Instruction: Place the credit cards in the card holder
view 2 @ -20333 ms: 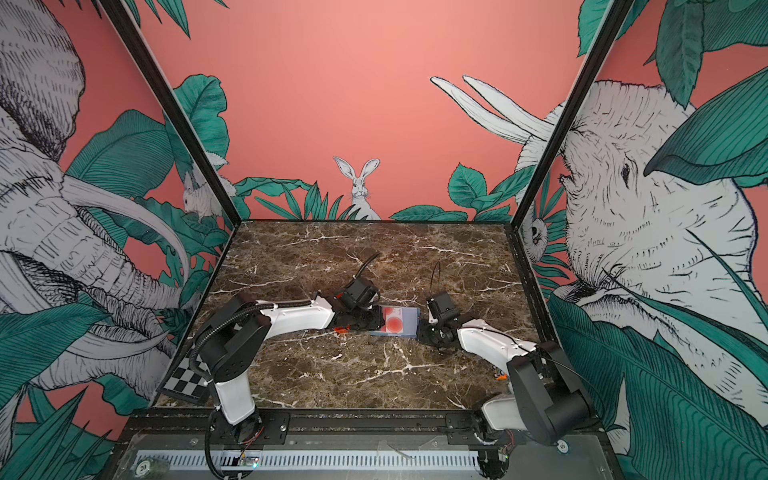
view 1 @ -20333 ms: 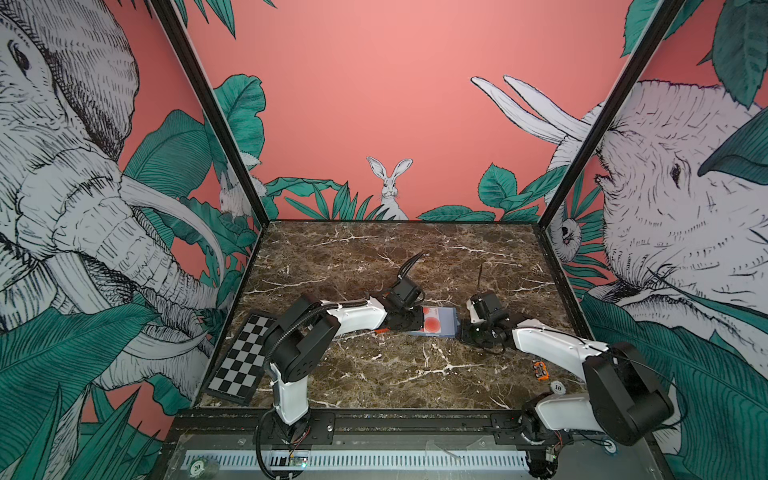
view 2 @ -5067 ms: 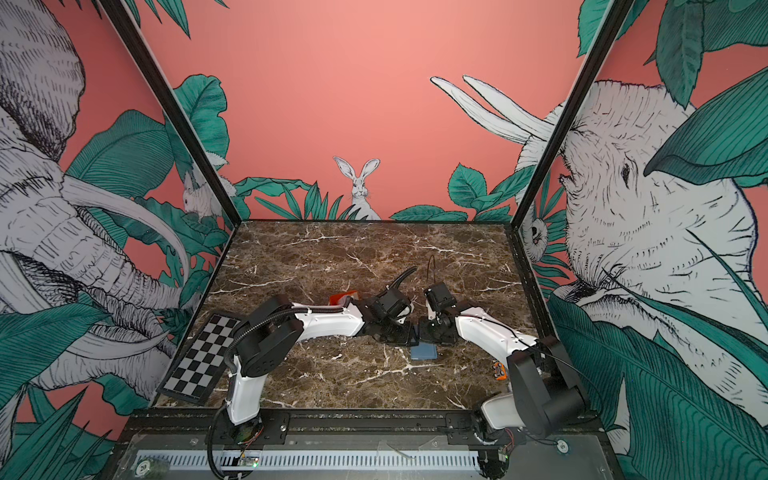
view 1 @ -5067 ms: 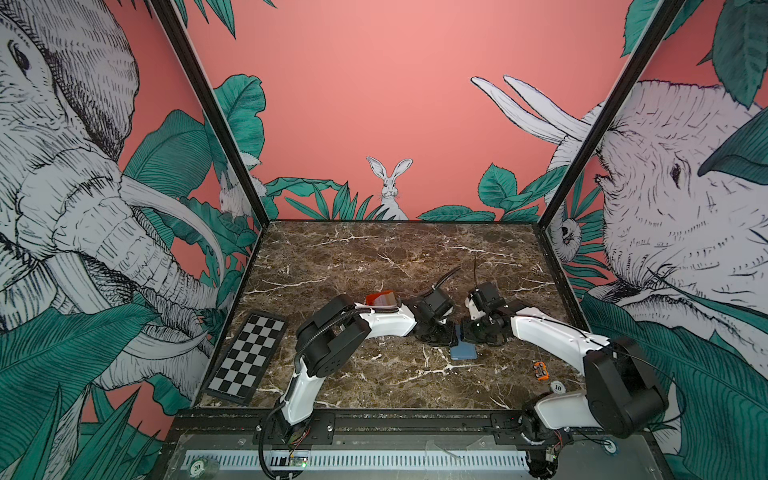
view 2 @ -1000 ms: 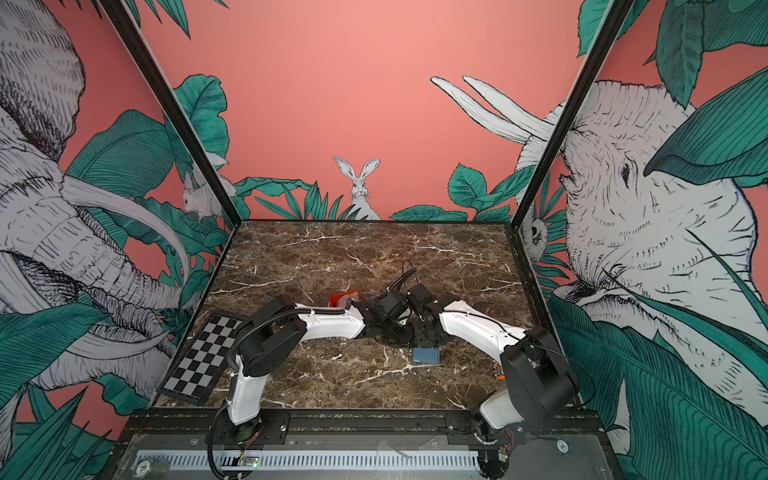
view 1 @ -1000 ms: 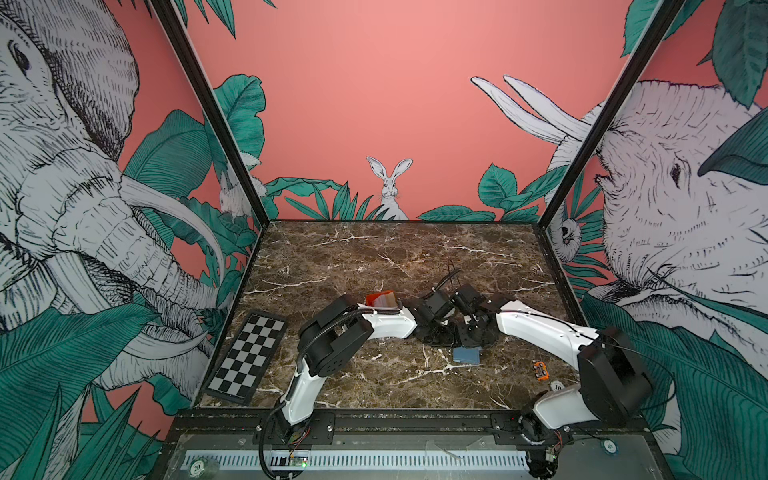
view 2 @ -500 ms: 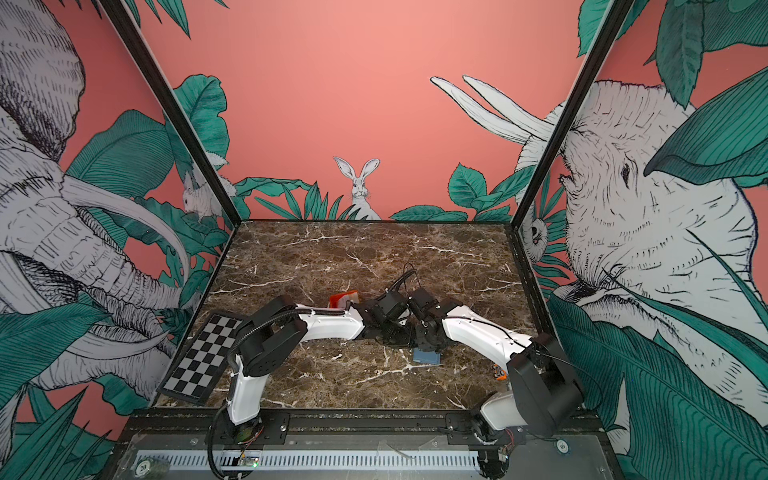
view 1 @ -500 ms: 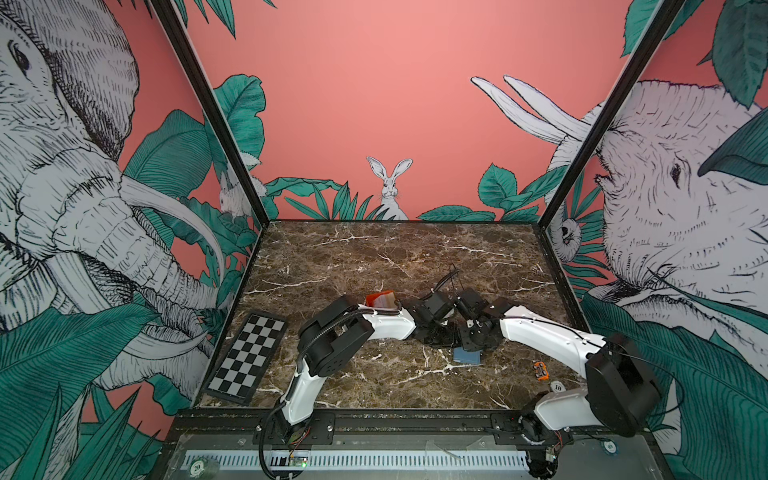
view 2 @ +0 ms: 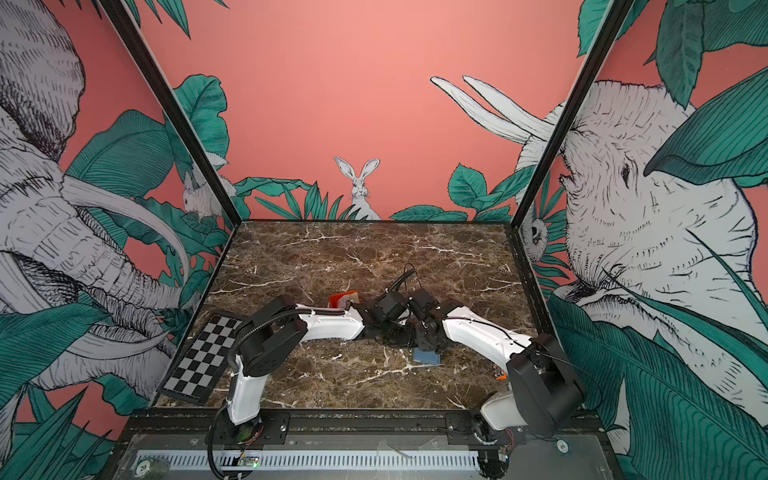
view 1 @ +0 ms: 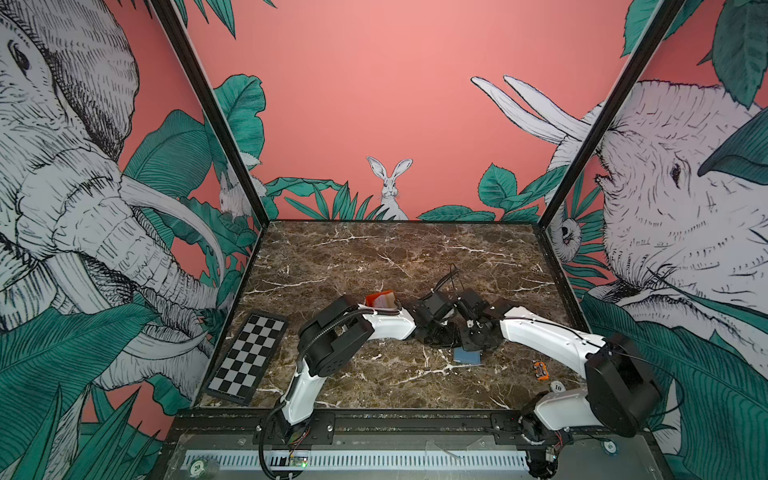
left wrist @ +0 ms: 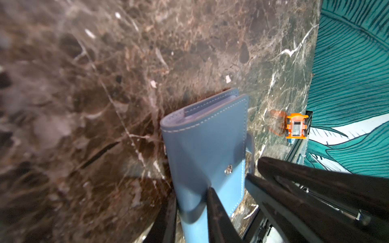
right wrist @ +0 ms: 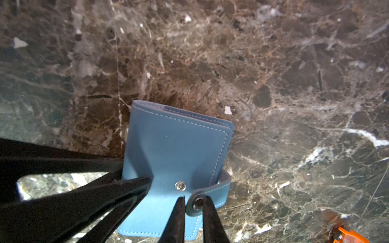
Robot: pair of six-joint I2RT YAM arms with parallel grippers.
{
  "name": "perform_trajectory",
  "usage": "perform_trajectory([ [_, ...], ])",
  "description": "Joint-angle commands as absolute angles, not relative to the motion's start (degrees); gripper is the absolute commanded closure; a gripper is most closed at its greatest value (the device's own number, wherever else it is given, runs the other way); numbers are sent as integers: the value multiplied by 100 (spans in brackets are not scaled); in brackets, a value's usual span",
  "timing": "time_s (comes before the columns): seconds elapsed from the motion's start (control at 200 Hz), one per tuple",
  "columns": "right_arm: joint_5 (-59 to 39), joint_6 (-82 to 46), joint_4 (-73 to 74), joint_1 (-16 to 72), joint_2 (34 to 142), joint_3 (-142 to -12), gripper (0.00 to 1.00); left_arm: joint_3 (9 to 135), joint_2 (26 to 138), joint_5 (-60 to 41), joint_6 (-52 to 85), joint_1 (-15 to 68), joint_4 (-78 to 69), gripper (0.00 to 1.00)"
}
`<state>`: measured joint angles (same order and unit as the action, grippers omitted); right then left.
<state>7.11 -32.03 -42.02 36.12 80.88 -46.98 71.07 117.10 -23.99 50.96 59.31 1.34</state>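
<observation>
card holder: the blue card holder (right wrist: 176, 145) lay folded shut on the bench (right wrist: 273, 63), lower middle of both top views, right under where the two arms met.
snap tab: the snap tab (right wrist: 212, 190) curled round the edge but wasn't fastened. Its socket sat just beside the stud (right wrist: 180, 186), not on it.
right claw: the right claw (right wrist: 193, 199), bottom centre of its wrist view, was pinched tight on the end of that tab.
left claw: the left claw (left wrist: 191, 192), low in its wrist view, looked clenched on the holder's near edge, one finger on top of the cover and one down the side.
credit cards: none in plain sight. Whether any were tucked inside the fold was hidden. A red-and-cream bit in the orange tray (view 1: 380, 300), mid-frame behind the left arm, might've been one, but it was too small to tell.
step: my guess is the clasp stage, with one claw pinning the holder and the other working the tab.
next move: if it was closing, the socket needed lining up over the stud and pressing straight down while the left claw kept things from sliding. If opening, peel the tab back.
other stuff: a toy car (left wrist: 295, 126) at the bench's right edge and a checkerboard panel (view 1: 249, 357) at lower left, both well apart from the holder.
</observation>
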Motion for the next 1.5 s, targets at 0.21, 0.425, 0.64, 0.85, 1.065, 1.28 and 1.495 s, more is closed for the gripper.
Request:
perform_trajectory([
  [0.21, 835, -3370, -4253, 3669, 7956, -4500, 68, 7014, 11663, -2358, 5105, 5933, 224, 74],
  [0.425, 1033, -3436, -4205, 3668, 7972, -4465, 72, 6997, 11646, -2356, 5089, 5933, 229, 74],
  [0.64, 1179, -3394, -4202, 3671, 8043, -4457, 75, 6999, 11648, -2364, 5089, 5933, 220, 74],
  [0.85, 1227, -3396, -4261, 3669, 7937, -4491, 81, 7004, 11663, -2385, 5089, 5933, 211, 74],
  [1.065, 1297, -3420, -4367, 3671, 7843, -4491, 87, 7039, 11663, -2391, 5080, 5933, 211, 74],
  [1.28, 1259, -3452, -4492, 3671, 7709, -4517, 92, 7066, 11681, -2400, 5080, 5933, 213, 75],
  [1.495, 933, -3602, -4331, 3670, 7646, -4457, 89, 7065, 11673, -2405, 5072, 5933, 213, 75],
])
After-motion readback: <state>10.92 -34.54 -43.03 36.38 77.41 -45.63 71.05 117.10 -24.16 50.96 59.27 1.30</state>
